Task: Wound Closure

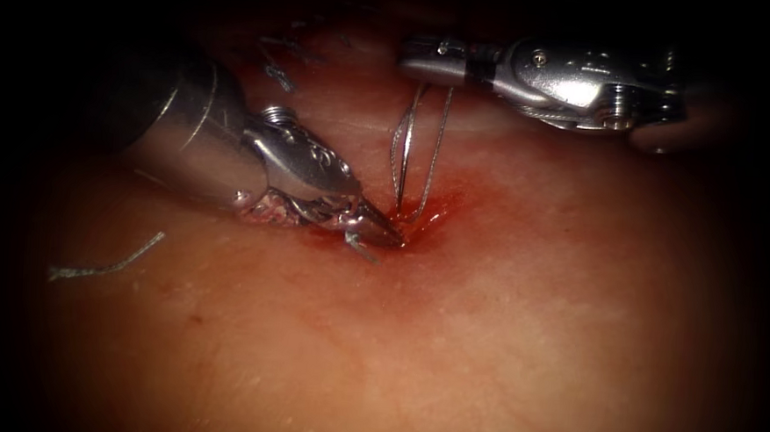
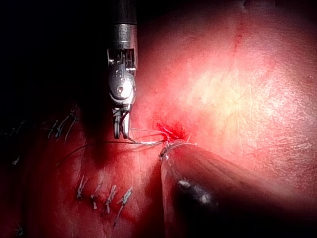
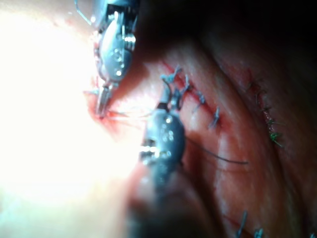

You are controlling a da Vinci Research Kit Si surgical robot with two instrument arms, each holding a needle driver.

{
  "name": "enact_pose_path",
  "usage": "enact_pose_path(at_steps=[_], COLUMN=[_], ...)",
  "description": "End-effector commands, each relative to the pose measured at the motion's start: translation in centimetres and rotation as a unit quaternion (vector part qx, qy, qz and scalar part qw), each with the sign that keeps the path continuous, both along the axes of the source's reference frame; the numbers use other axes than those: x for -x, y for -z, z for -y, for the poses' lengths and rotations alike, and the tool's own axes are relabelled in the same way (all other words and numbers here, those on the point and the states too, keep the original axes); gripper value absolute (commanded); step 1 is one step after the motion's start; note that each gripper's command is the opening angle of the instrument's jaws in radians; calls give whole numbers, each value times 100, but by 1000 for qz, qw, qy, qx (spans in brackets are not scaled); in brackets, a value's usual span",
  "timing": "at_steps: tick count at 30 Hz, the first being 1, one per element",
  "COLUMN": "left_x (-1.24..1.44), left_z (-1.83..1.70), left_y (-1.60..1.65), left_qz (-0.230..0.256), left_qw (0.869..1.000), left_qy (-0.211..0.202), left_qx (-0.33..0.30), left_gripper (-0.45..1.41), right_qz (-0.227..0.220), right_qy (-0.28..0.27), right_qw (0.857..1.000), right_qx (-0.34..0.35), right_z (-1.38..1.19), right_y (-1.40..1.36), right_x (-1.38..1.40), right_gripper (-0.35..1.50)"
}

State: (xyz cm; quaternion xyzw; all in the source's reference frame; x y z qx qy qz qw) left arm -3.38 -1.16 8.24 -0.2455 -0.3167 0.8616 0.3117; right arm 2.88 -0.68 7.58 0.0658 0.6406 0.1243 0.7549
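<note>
On the tissue (image 1: 484, 335) the cut's open spot (image 1: 415, 222) is wet with red fluid. My left tool (image 1: 382, 232) comes in from the left with its tip down at that spot. Its jaws are shut on the thread, and a short thread end (image 1: 361, 248) sticks out beside them. My right tool (image 1: 413, 57) hovers above and behind the spot, shut on the thread (image 1: 439, 140). Two strands hang from it down into the spot. The right tool (image 2: 121, 130) also holds the thread (image 2: 146, 143) taut in the left wrist view. I cannot tell where the needle is.
A cut end of thread (image 1: 105, 267) lies loose on the tissue to the left. Finished stitches (image 1: 279, 65) run behind the left tool, with several more stitches (image 2: 106, 198) (image 3: 200, 101) in the wrist views. A dark loose strand (image 3: 223, 158) lies near them.
</note>
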Motion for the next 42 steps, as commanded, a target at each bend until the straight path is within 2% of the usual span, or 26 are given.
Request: enact_pose_path(at_steps=[1,14,34,42], left_x=[5,-12,-15,-20], left_z=[3,11,2,-5], left_y=[-7,-28,4,28], left_qz=[1,1,0,4], left_qw=[1000,999,1000,1000], left_qy=[-4,-35,-26,-27], left_qx=[-3,-15,-15,-2], left_gripper=[-26,-28,-32,-38], right_qz=[-2,-2,20,5], right_qy=[3,18,35,68], right_qw=[1000,1000,998,996], right_qx=[3,21,54,52], right_z=[3,11,22,31], right_y=[-4,-2,-11,-3], right_x=[-7,-2,-11,-15], right_gripper=[-35,-35,-35,-35])
